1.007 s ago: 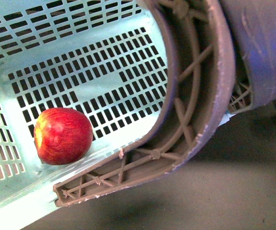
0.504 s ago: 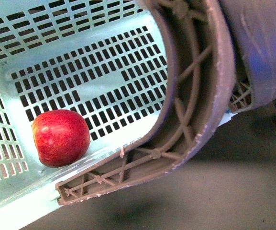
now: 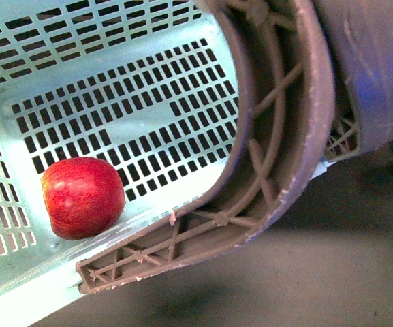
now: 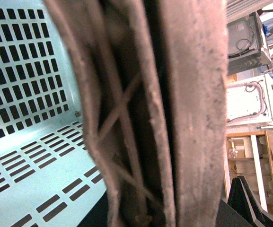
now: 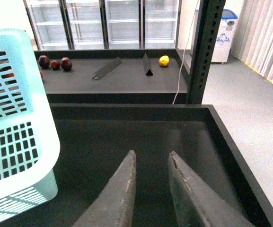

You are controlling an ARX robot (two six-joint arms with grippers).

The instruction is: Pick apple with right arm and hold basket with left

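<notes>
The apple [image 3: 82, 197], glossy red, lies inside the pale mint basket [image 3: 135, 102] near its corner in the front view. The basket's brown ribbed handle [image 3: 278, 136] arches across the right of that view. In the left wrist view the same handle [image 4: 193, 113] fills the picture up close, with the slotted basket wall [image 4: 27, 156] beside it. My left gripper is shut on the handle, and its fingers are hidden behind it. My right gripper [image 5: 151, 153] is open and empty over a black trough, to the right of the basket [image 5: 13, 118].
The black trough [image 5: 221, 132] has raised walls around my right gripper. Behind it, a dark shelf carries small dark red fruits [image 5: 55, 63], a yellow lemon [image 5: 164, 60] and slanted dividers [image 5: 107, 68]. A black post [image 5: 205, 47] stands at the shelf's right end.
The apple has rolled slightly to the left inside the basket. The basket and handle have barely shifted in the front view.
</notes>
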